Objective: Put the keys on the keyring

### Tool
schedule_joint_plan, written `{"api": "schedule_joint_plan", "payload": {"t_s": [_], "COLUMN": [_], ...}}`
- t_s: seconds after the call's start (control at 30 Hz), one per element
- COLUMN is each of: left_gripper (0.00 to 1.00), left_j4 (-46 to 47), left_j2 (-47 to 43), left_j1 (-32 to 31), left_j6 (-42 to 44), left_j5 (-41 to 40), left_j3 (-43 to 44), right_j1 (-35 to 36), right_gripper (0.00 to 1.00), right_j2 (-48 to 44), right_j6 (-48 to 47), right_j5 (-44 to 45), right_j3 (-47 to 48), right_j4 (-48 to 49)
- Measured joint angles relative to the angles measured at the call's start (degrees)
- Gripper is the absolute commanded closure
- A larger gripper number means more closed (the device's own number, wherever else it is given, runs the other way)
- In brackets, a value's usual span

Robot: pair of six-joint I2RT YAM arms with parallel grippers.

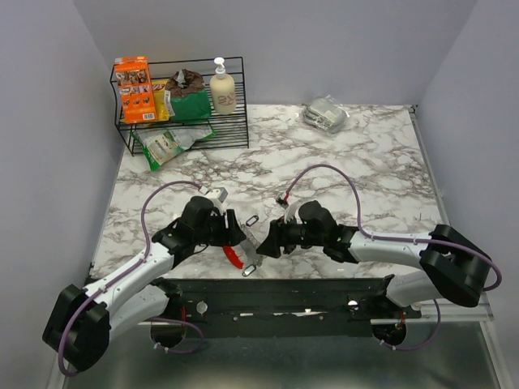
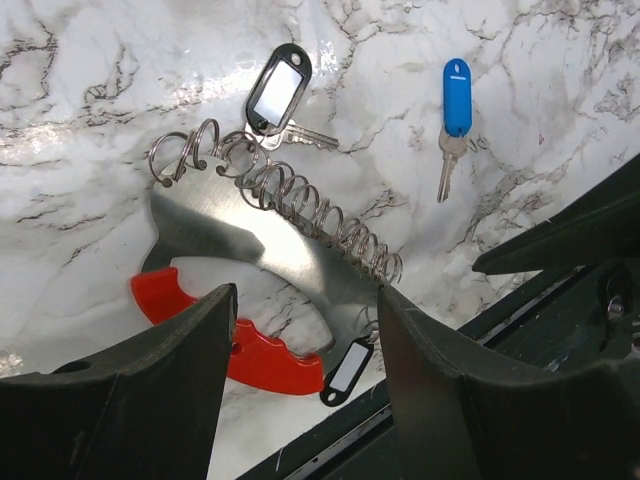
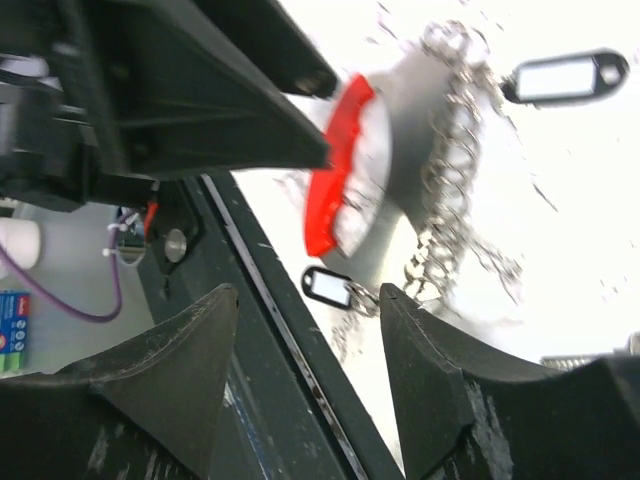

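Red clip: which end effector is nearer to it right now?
Left. The left end effector hovers right over the red clip, one finger overlapping it in the wrist view. The right end effector sits off to the clip's right.

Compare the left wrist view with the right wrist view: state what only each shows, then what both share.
Only the left wrist view: the blue-headed key, lying apart from the keyring. Only the right wrist view: a purple cable at the left. Both: the keyring with its red clip and row of rings, and the small black tag at its end.
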Motion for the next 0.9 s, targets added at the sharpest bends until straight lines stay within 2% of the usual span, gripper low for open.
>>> {"api": "schedule_joint_plan", "payload": {"t_s": [0.3, 0.53, 0.7, 0.9], "left_gripper": [0.31, 0.27, 0.35, 0.43], "left_j4": [0.33, 2.14, 1.95, -0.70], "left_j2": [5.18, 5.53, 7.30, 13.75], "left_j1": [-3.76, -4.24, -4.24, -4.24], "left_j6": [1.57, 3.61, 5.70, 7.08], "left_j5": [2.08, 3.98, 3.63, 1.53], "left_j3": [0.15, 1.66, 4.74, 9.77], "right_j1": [-2.40, -3.04, -3.41, -3.41], "right_gripper": [0.38, 0.39, 0.41, 0.42], "right_j2": [3.74, 3.69, 2.56, 2.56], "right_j6": [2.89, 5.03, 6.36, 7.82], "right_j5": [-0.11, -0.28, -0.35, -0.70], "right_j3": [-3.45, -4.61, -6.16, -6.19], "right_j4": [0.04, 0.85, 0.85, 0.85]}}
